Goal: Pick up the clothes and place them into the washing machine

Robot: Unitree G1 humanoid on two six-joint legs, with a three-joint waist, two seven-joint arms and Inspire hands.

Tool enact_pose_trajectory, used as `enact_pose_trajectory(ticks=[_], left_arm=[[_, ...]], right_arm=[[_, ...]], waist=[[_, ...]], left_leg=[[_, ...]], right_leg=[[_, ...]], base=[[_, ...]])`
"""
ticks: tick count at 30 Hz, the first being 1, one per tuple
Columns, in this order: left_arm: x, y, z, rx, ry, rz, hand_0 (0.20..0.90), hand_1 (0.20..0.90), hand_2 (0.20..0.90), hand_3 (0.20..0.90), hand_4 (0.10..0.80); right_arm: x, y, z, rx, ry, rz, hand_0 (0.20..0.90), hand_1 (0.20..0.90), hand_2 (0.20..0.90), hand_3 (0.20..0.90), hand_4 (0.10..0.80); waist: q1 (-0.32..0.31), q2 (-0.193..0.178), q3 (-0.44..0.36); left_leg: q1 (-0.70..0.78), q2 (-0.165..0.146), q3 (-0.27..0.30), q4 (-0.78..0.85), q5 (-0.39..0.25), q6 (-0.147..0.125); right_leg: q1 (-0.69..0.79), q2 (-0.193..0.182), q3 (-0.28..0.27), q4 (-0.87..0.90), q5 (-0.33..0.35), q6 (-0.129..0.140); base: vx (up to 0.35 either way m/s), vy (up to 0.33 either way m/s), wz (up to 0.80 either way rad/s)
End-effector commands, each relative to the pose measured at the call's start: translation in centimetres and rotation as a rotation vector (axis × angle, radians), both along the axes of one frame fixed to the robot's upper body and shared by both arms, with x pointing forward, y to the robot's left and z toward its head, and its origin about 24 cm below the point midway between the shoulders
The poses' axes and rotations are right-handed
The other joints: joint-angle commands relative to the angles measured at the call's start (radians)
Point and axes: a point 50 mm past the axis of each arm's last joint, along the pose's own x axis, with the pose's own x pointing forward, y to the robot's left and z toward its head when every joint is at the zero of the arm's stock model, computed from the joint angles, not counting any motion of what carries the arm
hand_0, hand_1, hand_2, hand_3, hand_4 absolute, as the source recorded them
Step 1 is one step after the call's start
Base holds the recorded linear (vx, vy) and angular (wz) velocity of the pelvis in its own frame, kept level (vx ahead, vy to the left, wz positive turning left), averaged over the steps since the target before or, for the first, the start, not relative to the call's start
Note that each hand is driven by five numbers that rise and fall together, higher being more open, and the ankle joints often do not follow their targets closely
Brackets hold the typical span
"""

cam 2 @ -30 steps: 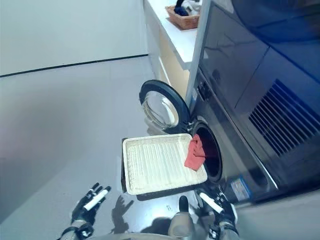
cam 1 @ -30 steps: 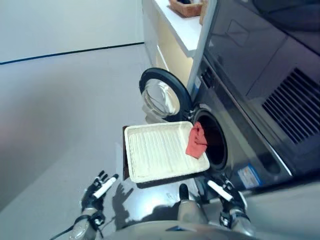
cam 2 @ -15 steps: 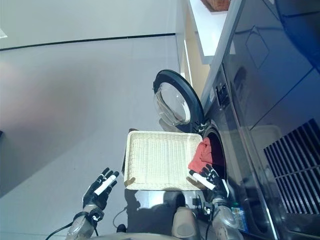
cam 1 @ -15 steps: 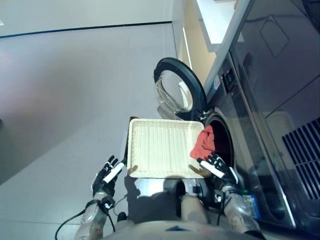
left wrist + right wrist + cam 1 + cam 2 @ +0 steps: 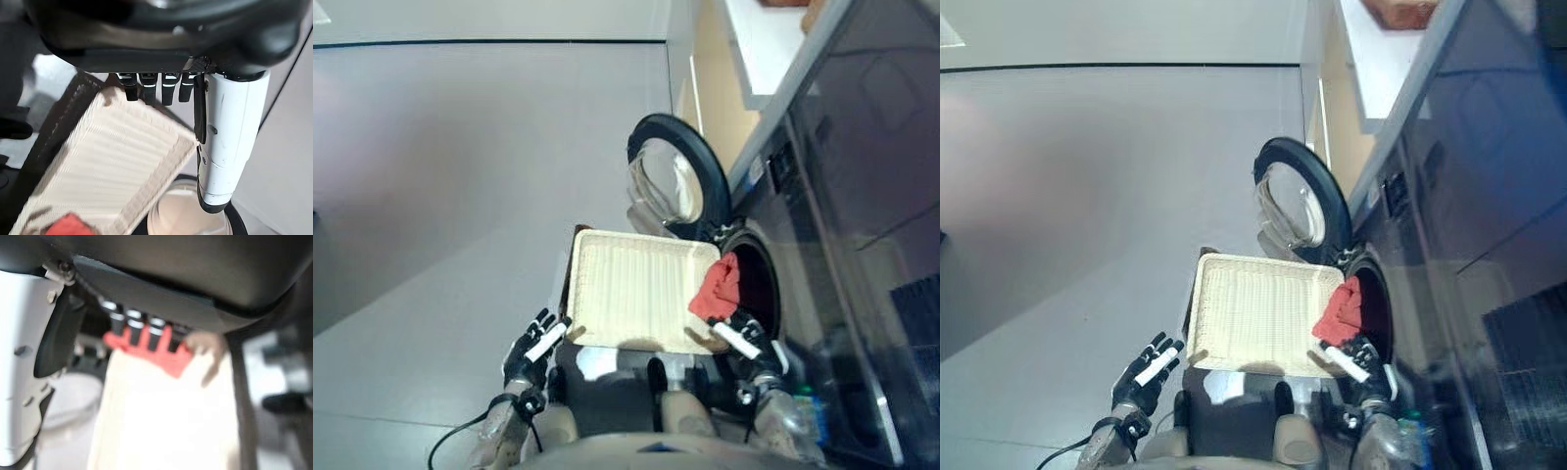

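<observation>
Left hand [image 5: 533, 351] sits at lower left, fingers straight and spread, just off the near-left corner of the pale woven tray [image 5: 626, 289]; red cloth [image 5: 719, 288] lies on the tray's right edge against the washing machine [image 5: 822, 245] opening; right hand [image 5: 749, 346] reaches just below it, fingers extended, holding nothing.

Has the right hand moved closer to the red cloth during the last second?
Yes. The right hand has come forward along the tray edge and now sits just below the red cloth.
</observation>
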Motion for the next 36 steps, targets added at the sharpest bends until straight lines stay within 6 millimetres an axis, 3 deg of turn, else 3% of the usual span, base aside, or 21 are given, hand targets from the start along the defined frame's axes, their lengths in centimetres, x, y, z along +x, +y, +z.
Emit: enact_pose_trajectory(ticks=[1,3,4,6,8,11,12,14,15,16,18,22,25,31,33,36], left_arm=[[0.1,3.0,2.0,0.094,-0.115,0.036,0.900,0.900,0.900,0.900,0.800],[-0.1,3.1,1.9,0.090,-0.112,0.046,0.900,0.900,0.900,0.900,0.800],[-0.1,3.2,2.0,0.084,-0.117,0.049,0.900,0.900,0.900,0.900,0.800],[0.1,3.1,2.1,0.092,-0.120,0.030,0.900,0.900,0.900,0.900,0.800],[1.0,3.8,2.7,0.131,-0.149,0.018,0.900,0.900,0.900,0.900,0.800],[1.4,5.2,3.8,0.166,-0.186,0.054,0.900,0.900,0.900,0.900,0.800],[1.4,5.2,3.8,0.166,-0.186,0.054,0.900,0.900,0.900,0.900,0.800],[1.3,5.6,4.0,0.187,-0.189,0.042,0.900,0.900,0.900,0.900,0.800],[1.3,5.6,4.0,0.187,-0.189,0.042,0.900,0.900,0.900,0.900,0.800],[1.6,5.7,4.2,0.190,-0.200,0.040,0.900,0.900,0.900,0.900,0.800],[1.8,5.7,4.3,0.192,-0.202,0.041,0.900,0.900,0.900,0.900,0.800],[1.8,5.6,4.6,0.183,-0.217,0.050,0.900,0.900,0.900,0.900,0.800],[1.7,6.0,4.6,0.185,-0.211,0.074,0.900,0.900,0.900,0.900,0.800],[1.1,6.3,4.2,0.169,-0.196,0.125,0.900,0.900,0.900,0.900,0.800],[1.0,5.8,3.9,0.156,-0.186,0.125,0.900,0.900,0.900,0.900,0.800],[1.6,4.8,4.0,0.098,-0.217,0.142,0.900,0.900,0.900,0.900,0.800]], right_arm=[[-0.1,-1.3,1.9,-0.062,-0.122,-0.026,0.900,0.900,0.900,0.900,0.800],[-0.1,-1.1,2.0,-0.057,-0.124,-0.014,0.900,0.900,0.900,0.900,0.800],[-0.1,-0.9,1.9,-0.044,-0.125,-0.009,0.900,0.900,0.900,0.900,0.800],[-0.2,-0.6,1.7,-0.041,-0.110,0.008,0.900,0.900,0.900,0.900,0.800],[0.6,0.1,1.8,-0.025,-0.126,0.008,0.900,0.900,0.900,0.900,0.800],[2.0,0.9,2.4,-0.053,-0.149,0.080,0.900,0.900,0.900,0.900,0.800],[2.0,0.9,2.4,-0.052,-0.149,0.080,0.900,0.900,0.900,0.900,0.800],[1.8,0.9,2.2,-0.050,-0.140,0.078,0.900,0.900,0.900,0.900,0.800],[1.8,0.9,2.2,-0.050,-0.140,0.078,0.900,0.900,0.900,0.900,0.800],[1.8,0.8,2.2,-0.059,-0.132,0.073,0.900,0.900,0.900,0.900,0.800],[1.9,0.8,2.2,-0.065,-0.130,0.069,0.900,0.900,0.900,0.900,0.800],[2.7,0.7,2.9,-0.072,-0.171,0.051,0.900,0.900,0.900,0.900,0.800],[3.3,0.5,3.3,-0.078,-0.188,0.039,0.900,0.900,0.900,0.900,0.800],[3.4,0.5,3.3,-0.091,-0.181,0.056,0.900,0.900,0.900,0.900,0.800],[3.0,0.6,2.9,-0.085,-0.162,0.058,0.900,0.900,0.900,0.900,0.800],[3.5,0.0,3.3,-0.126,-0.165,0.067,0.900,0.900,0.900,0.900,0.800]], waist=[[-0.013,-0.048,-0.090],[-0.009,-0.042,-0.097],[-0.011,-0.042,-0.103],[-0.013,-0.045,-0.112],[-0.021,-0.056,-0.119],[-0.005,-0.073,-0.120],[-0.004,-0.074,-0.120],[0.000,-0.089,-0.137],[0.000,-0.089,-0.137],[-0.003,-0.084,-0.131],[-0.003,-0.082,-0.112],[-0.023,-0.080,-0.080],[-0.041,-0.090,-0.054],[-0.054,-0.099,-0.026],[-0.042,-0.106,-0.025],[-0.043,-0.089,-0.013]], left_leg=[[-0.216,0.026,-0.018,-0.024,0.202,-0.053],[-0.190,0.024,-0.010,0.003,0.208,-0.050],[-0.189,0.021,0.002,0.028,0.176,-0.033],[-0.195,-0.010,0.001,0.049,0.157,-0.015],[-0.200,-0.039,0.038,0.119,0.102,0.012],[-0.196,-0.049,0.091,0.139,0.063,0.031],[-0.196,-0.050,0.092,0.139,0.062,0.032],[-0.171,-0.090,0.103,0.142,0.018,0.059],[-0.171,-0.090,0.103,0.142,0.018,0.060],[-0.155,-0.114,0.097,0.144,-0.004,0.080],[-0.145,-0.128,0.092,0.144,-0.019,0.093],[-0.138,-0.124,0.065,0.134,-0.046,0.071],[-0.127,-0.106,0.030,0.153,-0.076,0.044],[-0.030,-0.056,-0.011,0.099,-0.093,-0.006],[-0.021,-0.033,-0.024,0.087,-0.090,-0.025],[-0.047,0.014,-0.054,0.071,-0.054,-0.042]], right_leg=[[0.238,-0.059,0.025,-0.138,-0.078,0.061],[0.270,-0.080,0.048,-0.143,-0.089,0.071],[0.284,-0.102,0.059,-0.140,-0.101,0.082],[0.278,-0.148,0.067,-0.121,-0.095,0.107],[0.256,-0.195,0.075,-0.086,-0.046,0.132],[0.192,-0.230,0.062,-0.055,0.029,0.159],[0.192,-0.231,0.062,-0.055,0.029,0.160],[0.179,-0.271,0.036,-0.009,0.115,0.166],[0.179,-0.271,0.036,-0.009,0.115,0.166],[0.141,-0.279,0.034,0.075,0.168,0.158],[0.096,-0.293,-0.001,0.128,0.203,0.153],[0.012,-0.323,-0.069,-0.015,0.176,0.163],[-0.046,-0.349,-0.062,-0.134,0.195,0.179],[-0.126,-0.342,-0.066,-0.168,0.244,0.204],[-0.123,-0.339,-0.102,-0.133,0.222,0.202],[-0.127,-0.299,-0.127,-0.121,0.207,0.187]], base=[[0.290,0.233,-0.63],[0.260,0.258,-0.36],[0.247,0.292,-0.50],[0.235,0.316,-0.50],[0.173,0.228,-0.50],[0.066,0.146,-0.73],[0.168,0.184,-0.96],[0.184,0.180,-0.55],[0.144,0.164,-0.21],[0.108,0.152,-0.16],[0.090,0.130,-0.07],[0.069,-0.058,-0.05],[0.164,-0.137,0.04],[0.204,-0.191,0.47],[0.104,-0.271,0.02],[-0.011,-0.244,0.07]])
